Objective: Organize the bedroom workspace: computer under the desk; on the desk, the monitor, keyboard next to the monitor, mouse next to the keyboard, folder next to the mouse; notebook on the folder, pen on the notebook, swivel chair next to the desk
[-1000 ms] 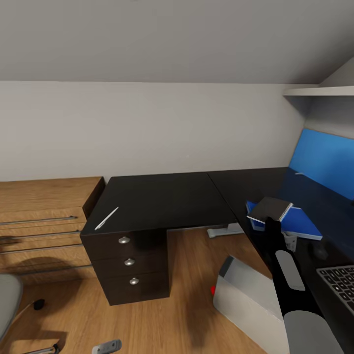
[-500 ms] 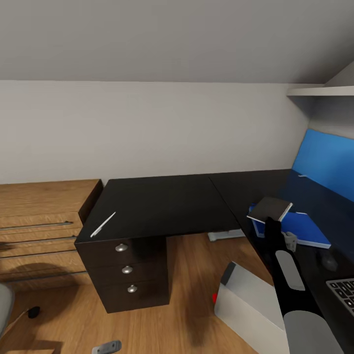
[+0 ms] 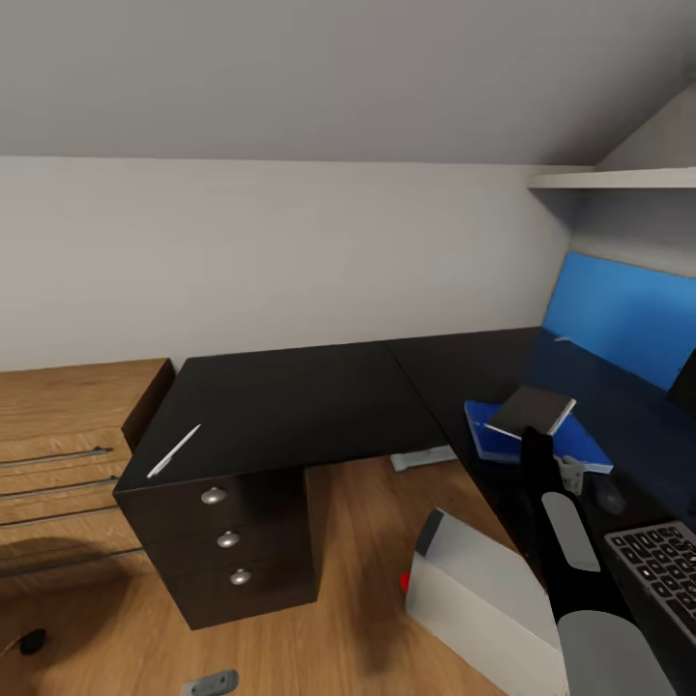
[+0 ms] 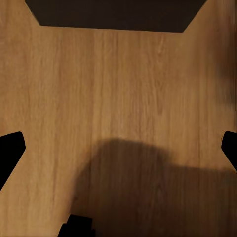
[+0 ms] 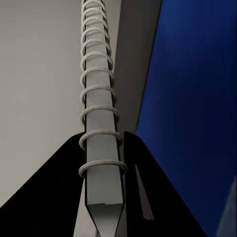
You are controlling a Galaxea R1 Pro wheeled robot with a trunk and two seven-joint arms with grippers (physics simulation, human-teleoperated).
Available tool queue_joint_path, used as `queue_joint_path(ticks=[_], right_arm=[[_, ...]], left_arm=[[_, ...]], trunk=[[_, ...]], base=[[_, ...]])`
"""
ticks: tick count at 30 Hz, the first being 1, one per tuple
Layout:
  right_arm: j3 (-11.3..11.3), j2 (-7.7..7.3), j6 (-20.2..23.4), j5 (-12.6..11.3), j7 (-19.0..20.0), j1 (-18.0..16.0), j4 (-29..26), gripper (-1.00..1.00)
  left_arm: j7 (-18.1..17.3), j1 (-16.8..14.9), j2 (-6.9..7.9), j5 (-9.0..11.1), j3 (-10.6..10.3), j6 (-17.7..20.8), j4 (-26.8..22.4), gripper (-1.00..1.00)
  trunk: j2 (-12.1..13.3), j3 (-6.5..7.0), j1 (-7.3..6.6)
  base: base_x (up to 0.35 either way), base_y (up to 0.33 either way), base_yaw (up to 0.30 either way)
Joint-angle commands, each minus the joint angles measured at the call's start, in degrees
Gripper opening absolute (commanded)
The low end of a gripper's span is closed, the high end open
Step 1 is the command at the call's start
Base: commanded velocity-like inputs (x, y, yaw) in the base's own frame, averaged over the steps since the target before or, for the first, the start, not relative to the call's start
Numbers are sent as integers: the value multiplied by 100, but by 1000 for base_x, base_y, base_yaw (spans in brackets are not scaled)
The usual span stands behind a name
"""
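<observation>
The right tool (image 3: pixel 537 435) is pinching the notebook (image 3: pixel 531 410) by its spiral-bound edge and holds it in the air above the blue folder (image 3: pixel 493 431), which lies flat on the glossy black tabletop (image 3: pixel 290 396). In the right wrist view the notebook's white wire coil (image 5: pixel 100 118) runs straight out from between the black fingers (image 5: pixel 143 192), with the folder's blue (image 5: pixel 197 98) beneath.

The pen (image 3: pixel 174 450) — a thin white stick — lies on the tabletop's left wing, near the front corner above the three-drawer unit (image 3: pixel 227 541), well apart from the folder. Toward the robot's right, the mouse (image 3: pixel 610 496) sits just beside the folder's near corner, and the keyboard (image 3: pixel 662 561) lies past it at the picture's edge. The monitor (image 3: pixel 683 377) shows as a dark sliver at the right edge, in front of a blue wall panel (image 3: pixel 619 314).

On the wooden floor (image 3: pixel 358 570) inside the desk's angle stands the silver-grey computer (image 3: pixel 474 590), a red light (image 3: pixel 405 582) at its corner. A light wooden drawer chest (image 3: pixel 58 454) stands left of the desk.

The left tool (image 4: pixel 118 148) is spread wide, its black fingertips (image 4: pixel 10 150) at either side of the left wrist view, over bare floor.
</observation>
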Motion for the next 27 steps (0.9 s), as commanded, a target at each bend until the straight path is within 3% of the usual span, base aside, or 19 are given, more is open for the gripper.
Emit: queue_joint_path(ticks=[1, 9, 27], right_arm=[[10, -3, -25, -55, -21, -4, -6, -100], [10, -6, -23, -55, -21, -4, -9, -100], [10, -12, -17, -55, -21, -4, -9, -100]], left_arm=[[22, 0, -4, 54, 6, 31, -11, 100], [23, 0, -3, 63, 6, 29, -11, 100], [14, 0, 4, 63, 5, 26, -14, 100]], trunk=[[-3, -6, -1], [-3, -6, -1], [-3, -6, -1]], base=[[0, 0, -258], [0, 0, -184], [95, 0, -10]])
